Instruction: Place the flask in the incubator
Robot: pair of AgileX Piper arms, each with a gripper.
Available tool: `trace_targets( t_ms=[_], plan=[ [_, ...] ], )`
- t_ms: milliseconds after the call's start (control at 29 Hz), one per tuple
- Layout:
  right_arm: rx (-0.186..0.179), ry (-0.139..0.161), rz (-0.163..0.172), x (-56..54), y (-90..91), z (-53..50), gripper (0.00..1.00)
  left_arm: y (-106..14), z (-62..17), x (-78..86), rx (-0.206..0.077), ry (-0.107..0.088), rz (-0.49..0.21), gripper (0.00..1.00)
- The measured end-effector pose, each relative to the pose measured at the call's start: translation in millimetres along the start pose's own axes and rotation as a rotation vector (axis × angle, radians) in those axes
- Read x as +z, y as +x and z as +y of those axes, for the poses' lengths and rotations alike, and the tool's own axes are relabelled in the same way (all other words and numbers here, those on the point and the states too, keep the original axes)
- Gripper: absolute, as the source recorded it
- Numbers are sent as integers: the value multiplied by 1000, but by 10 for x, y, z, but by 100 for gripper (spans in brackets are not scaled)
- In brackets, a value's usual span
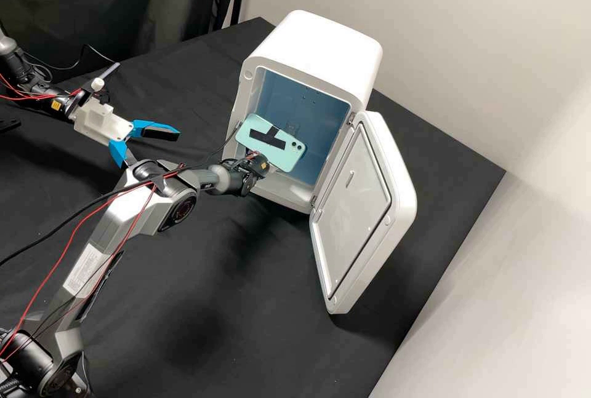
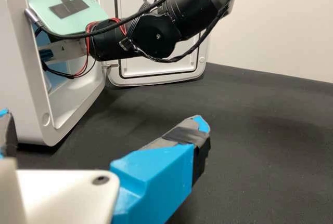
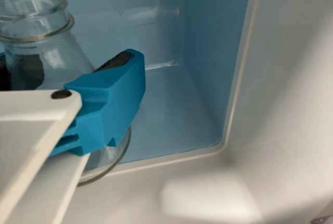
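Note:
The white incubator stands at the back of the bench with its door swung wide to the right, showing a pale blue chamber. My right arm reaches into the opening, its wrist carrying a teal phone that hides the gripper from above. In the right wrist view my right gripper is shut on a clear glass flask, which stands upright with its base at the front lip of the chamber floor. My left gripper hangs open and empty to the left of the incubator.
The black bench has free room in front of the incubator and the open door. A white wall rises behind and to the right. Red and black cables run along both arms. The incubator's front corner stands close to my left gripper.

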Motion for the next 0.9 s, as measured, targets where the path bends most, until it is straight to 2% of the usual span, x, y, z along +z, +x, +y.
trace_targets(
  t_ms=[345,898],
  plan=[
    [-13,8,2,18,13,-30,0,1,-3,11,-1,1,-4,100],
    [-13,7,3,18,13,-30,0,3,-9,29,-3,2,-10,100]
  ],
)
